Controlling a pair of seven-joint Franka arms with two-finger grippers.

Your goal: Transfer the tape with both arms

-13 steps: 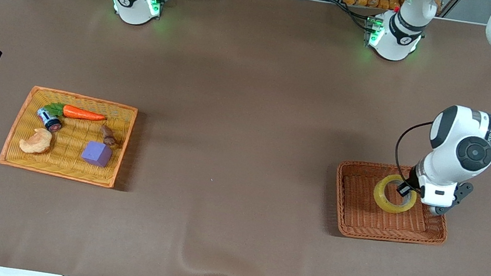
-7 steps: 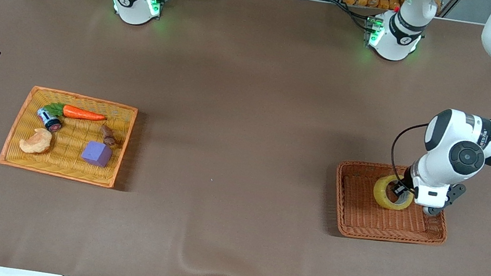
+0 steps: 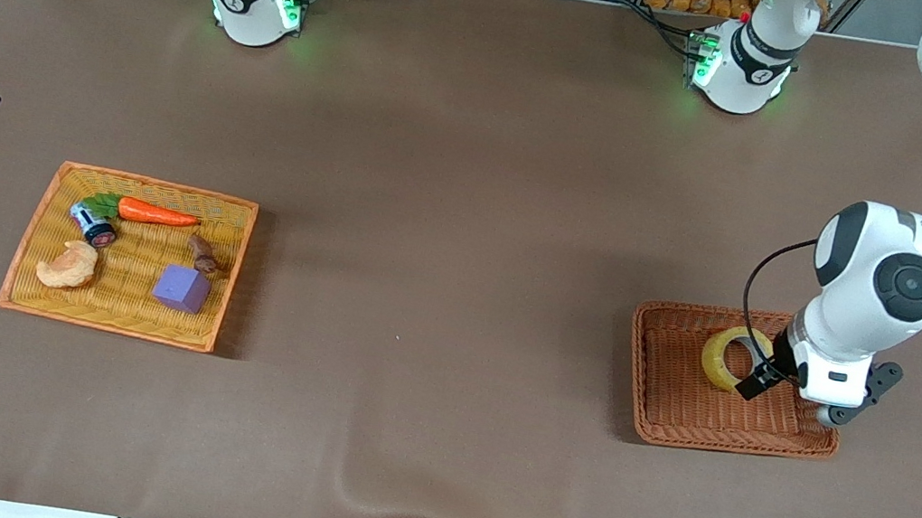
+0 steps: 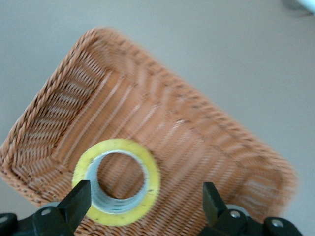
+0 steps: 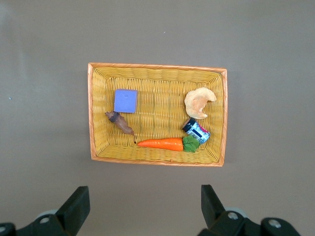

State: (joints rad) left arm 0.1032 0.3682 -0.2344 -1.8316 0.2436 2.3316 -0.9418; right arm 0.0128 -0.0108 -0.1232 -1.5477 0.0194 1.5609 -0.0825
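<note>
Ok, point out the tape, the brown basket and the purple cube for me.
tape (image 3: 721, 357): front view, on the yellow outer band.
brown basket (image 3: 647, 374): front view, on its woven rim.
purple cube (image 5: 125, 101): right wrist view, on its top face.

A high front camera faces both arm bases across the brown tabletop (image 3: 451, 203). The left wrist camera looks closely down into the reddish-brown wicker basket (image 4: 162, 132), while the right wrist camera views the yellow wicker basket (image 5: 157, 73) from well above; the front view shows both baskets.

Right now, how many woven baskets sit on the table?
2: a yellow woven basket of toys toward the right arm's end, and a brown wicker basket holding the tape toward the left arm's end.
</note>
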